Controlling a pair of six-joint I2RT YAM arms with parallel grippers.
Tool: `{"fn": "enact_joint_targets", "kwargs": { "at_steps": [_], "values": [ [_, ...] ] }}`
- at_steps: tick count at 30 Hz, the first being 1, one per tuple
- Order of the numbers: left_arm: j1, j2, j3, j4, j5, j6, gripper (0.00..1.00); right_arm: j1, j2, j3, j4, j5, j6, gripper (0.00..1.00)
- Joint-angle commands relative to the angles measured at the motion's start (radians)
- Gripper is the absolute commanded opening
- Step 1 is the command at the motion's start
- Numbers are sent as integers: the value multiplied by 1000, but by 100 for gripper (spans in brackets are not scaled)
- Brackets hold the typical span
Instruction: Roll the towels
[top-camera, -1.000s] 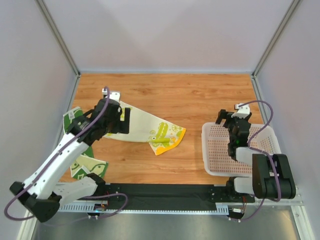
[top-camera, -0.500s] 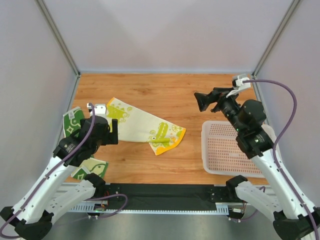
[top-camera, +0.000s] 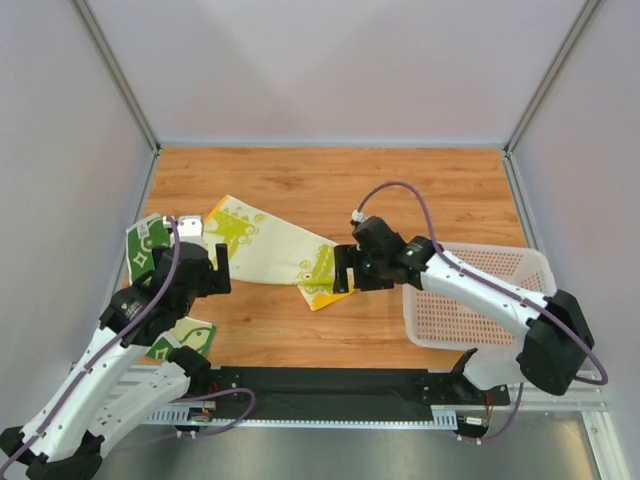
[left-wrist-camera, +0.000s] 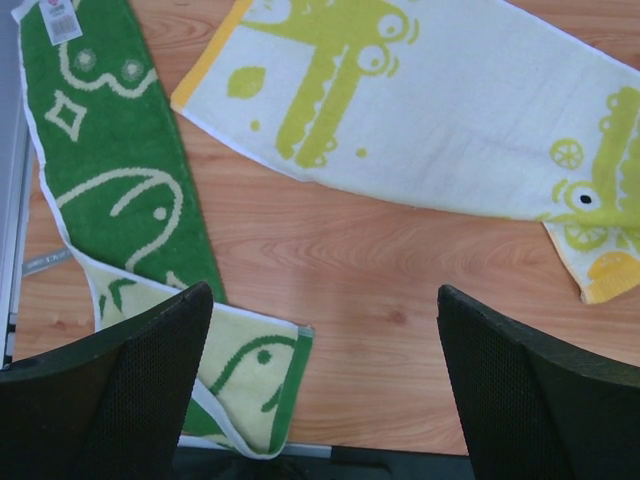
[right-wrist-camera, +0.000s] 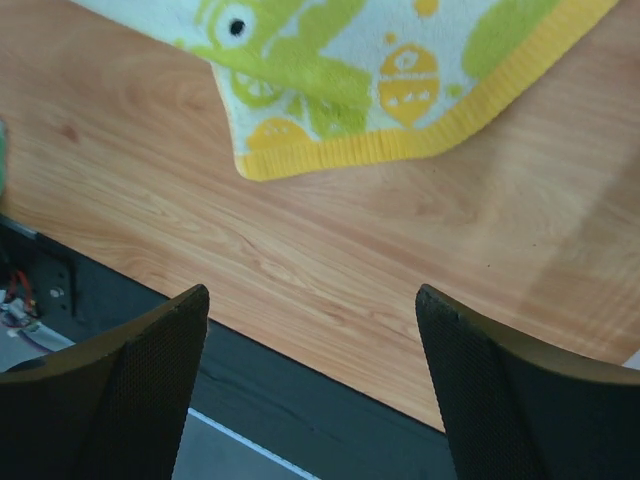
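The pale yellow towel (top-camera: 275, 248) with yellow-green prints lies flat on the wood, its yellow-hemmed corner (right-wrist-camera: 400, 90) showing in the right wrist view. The dark green towel (top-camera: 143, 245) lies smooth along the left wall, and a folded end (left-wrist-camera: 245, 375) shows its pale underside. My left gripper (top-camera: 222, 272) hovers open between the two towels (left-wrist-camera: 322, 300), holding nothing. My right gripper (top-camera: 340, 272) hangs open just off the pale towel's right corner (right-wrist-camera: 312, 295), above bare wood, with nothing between its fingers (right-wrist-camera: 500, 390).
A white perforated basket (top-camera: 450, 320) stands at the right, partly under my right arm. A black strip (right-wrist-camera: 300, 400) runs along the table's near edge. Grey walls enclose the table on the left, back and right.
My right arm swung from the basket across to the pale towel's right corner. My left arm drew back off that towel toward the near left. Neither towel has moved.
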Motion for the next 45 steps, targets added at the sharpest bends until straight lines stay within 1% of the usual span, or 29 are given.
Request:
{"fn": "enact_joint_targets", "kwargs": {
  "at_steps": [1, 5, 9, 14, 16, 17, 22, 25, 26, 28, 29, 31, 34, 35, 37, 38, 40, 41, 42, 43, 44, 45],
  "values": [
    [6, -5, -4, 23, -21, -2, 100, 64, 82, 48, -65, 39, 76, 85],
    [6, -13, -8, 26, -27, -2, 100, 126, 210, 117, -67, 59, 88, 80],
    [6, -21, -9, 24, -30, -2, 100, 149, 314, 186, -82, 100, 92, 77],
    [6, -28, -12, 26, -35, -1, 100, 201, 477, 313, -134, 163, 61, 73],
    [6, -28, -11, 24, -35, -1, 100, 206, 512, 345, -137, 169, 58, 69],
    [6, -28, -11, 23, -38, -1, 100, 210, 541, 352, -133, 166, 58, 66],
    [6, -28, -14, 23, -38, -2, 100, 212, 603, 373, -117, 175, 58, 63],
    [6, -27, -14, 24, -38, -4, 100, 213, 636, 378, -102, 175, 50, 59],
    [6, -25, -14, 23, -38, -2, 100, 212, 647, 379, -97, 175, 49, 54],
    [6, -25, -14, 23, -40, -4, 100, 219, 672, 379, -96, 181, 42, 50],
    [6, -25, -14, 23, -41, -4, 100, 224, 678, 376, -96, 187, 39, 48],
    [6, -27, -14, 21, -44, -5, 100, 233, 686, 368, -96, 201, 36, 46],
    [6, -25, -14, 21, -44, -7, 100, 242, 686, 349, -99, 223, 35, 38],
    [6, -27, -14, 20, -44, -7, 100, 243, 681, 342, -97, 226, 33, 30],
    [6, -25, -14, 20, -49, -8, 100, 244, 673, 318, -96, 229, 32, 22],
    [6, -25, -14, 20, -50, -10, 100, 246, 655, 307, -96, 232, 26, 14],
    [8, -22, -14, 18, -53, -10, 100, 244, 627, 280, -117, 246, 15, 7],
    [6, -22, -12, 18, -55, -11, 100, 244, 585, 266, -132, 258, 4, 2],
    [6, -21, -12, 17, -55, -11, 100, 244, 549, 252, -166, 278, -2, 1],
    [6, -21, -11, 15, -57, -11, 100, 244, 514, 229, -185, 290, -5, 0],
    [8, -19, -11, 15, -58, -10, 100, 244, 426, 191, -206, 305, -11, 0],
    [8, -13, -11, 17, -57, -8, 100, 244, 379, 166, -253, 331, -16, 0]
  ]
}}
